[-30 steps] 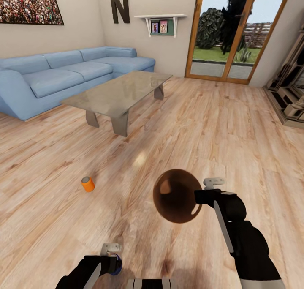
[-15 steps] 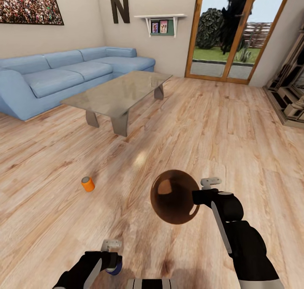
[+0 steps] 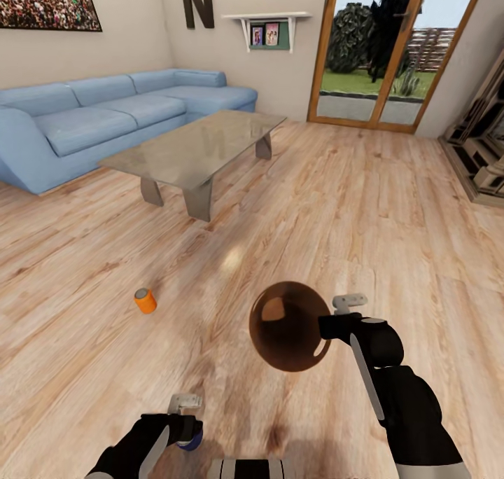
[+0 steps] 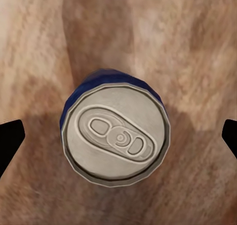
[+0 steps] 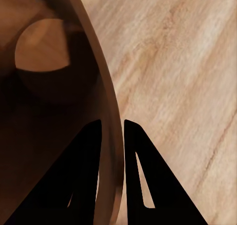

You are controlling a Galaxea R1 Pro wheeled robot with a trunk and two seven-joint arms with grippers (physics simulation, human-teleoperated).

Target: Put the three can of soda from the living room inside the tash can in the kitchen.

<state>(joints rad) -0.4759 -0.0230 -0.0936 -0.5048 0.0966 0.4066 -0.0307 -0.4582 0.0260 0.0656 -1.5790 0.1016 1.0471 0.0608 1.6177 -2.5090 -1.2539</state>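
One orange can of soda [image 3: 145,301] with a grey top stands on the light wood floor, left of the middle. At the view's lower edge my left gripper [image 3: 187,428] hangs open over another upright can [image 4: 116,136]. This can has blue sides and a grey top, and the fingertips [image 4: 11,140] stand well clear of it on both sides. My right gripper [image 3: 323,325] is shut on the rim of the brown tash can [image 3: 287,328], held tilted above the floor with its dark inside [image 5: 44,87] showing. One finger is inside the wall and one outside.
A glass coffee table [image 3: 196,150] stands ahead on the left, with the long blue corner sofa [image 3: 105,118] behind it. Glass doors [image 3: 371,52] are at the back. A stone fireplace [image 3: 483,150] lines the right wall. Open wood floor lies between me and the table.
The whole head view has shifted a little, so the camera moved. The bin stayed in place in my right gripper. The left gripper stays over the blue-sided can.
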